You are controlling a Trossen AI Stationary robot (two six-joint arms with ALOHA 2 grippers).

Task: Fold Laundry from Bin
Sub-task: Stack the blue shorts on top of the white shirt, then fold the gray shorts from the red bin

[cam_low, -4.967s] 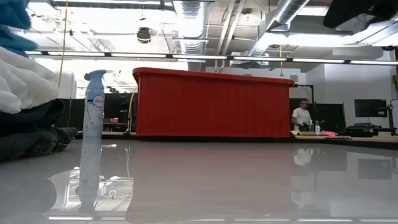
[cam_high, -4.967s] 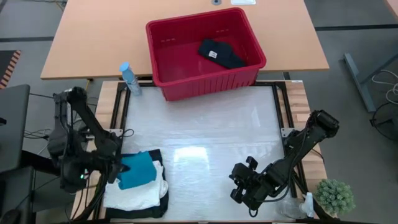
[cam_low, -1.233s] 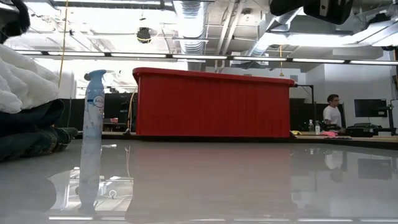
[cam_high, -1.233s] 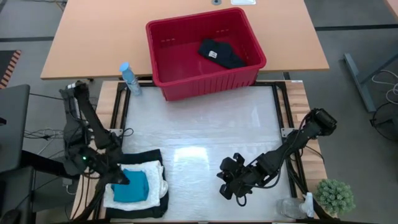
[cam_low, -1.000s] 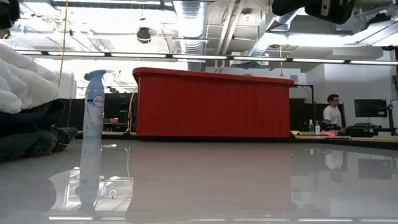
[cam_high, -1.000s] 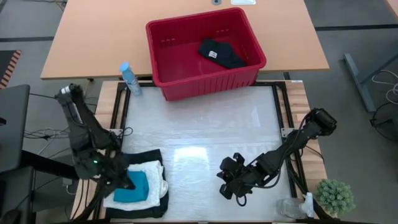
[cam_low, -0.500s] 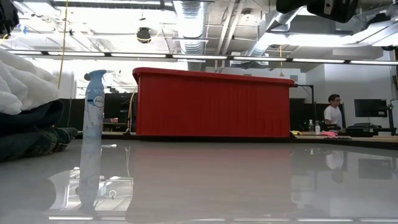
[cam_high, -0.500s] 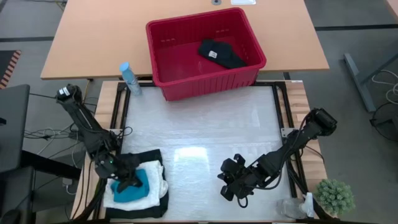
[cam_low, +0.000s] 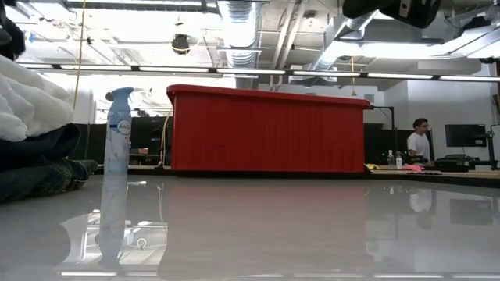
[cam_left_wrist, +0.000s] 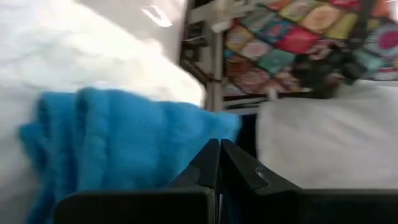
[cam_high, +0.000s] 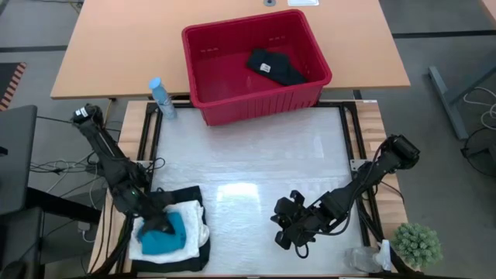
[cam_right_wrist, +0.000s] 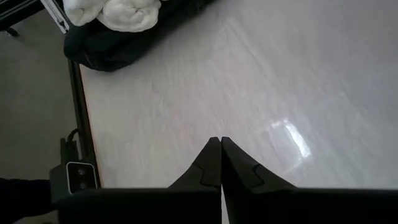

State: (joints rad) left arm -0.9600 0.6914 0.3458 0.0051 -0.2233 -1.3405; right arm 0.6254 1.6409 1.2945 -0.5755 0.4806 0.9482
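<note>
A stack of folded laundry lies at the table's near left corner: a black garment (cam_high: 194,194) at the bottom, a white crinkled one (cam_high: 192,232) on it, and a small bright blue one (cam_high: 172,239) on top. My left gripper (cam_high: 164,227) is shut and low over the blue piece. My right gripper (cam_high: 284,232) is shut above the bare table near its front edge, holding nothing. The red bin (cam_high: 232,108) stands at the table's far edge with one black garment (cam_high: 275,67) lying on its floor. My left gripper holds its shut fingers (cam_left_wrist: 214,158) just above the blue cloth (cam_left_wrist: 143,143), slanting down from the table's left. The blue cloth lies flat on the white garment (cam_left_wrist: 93,56).
A spray bottle (cam_high: 161,98) stands left of the bin. A small potted plant (cam_high: 418,244) and a clear object (cam_high: 364,260) sit off the table's near right corner. The glossy table top (cam_high: 263,163) lies between bin and stack. A person (cam_low: 422,140) stands far behind.
My left gripper has come down over the laundry stack and shifted a little toward the table's right, ending above the blue cloth, with a marked turn of the wrist. The stack has stayed where it was. My right arm has shifted a little toward the table's left.
</note>
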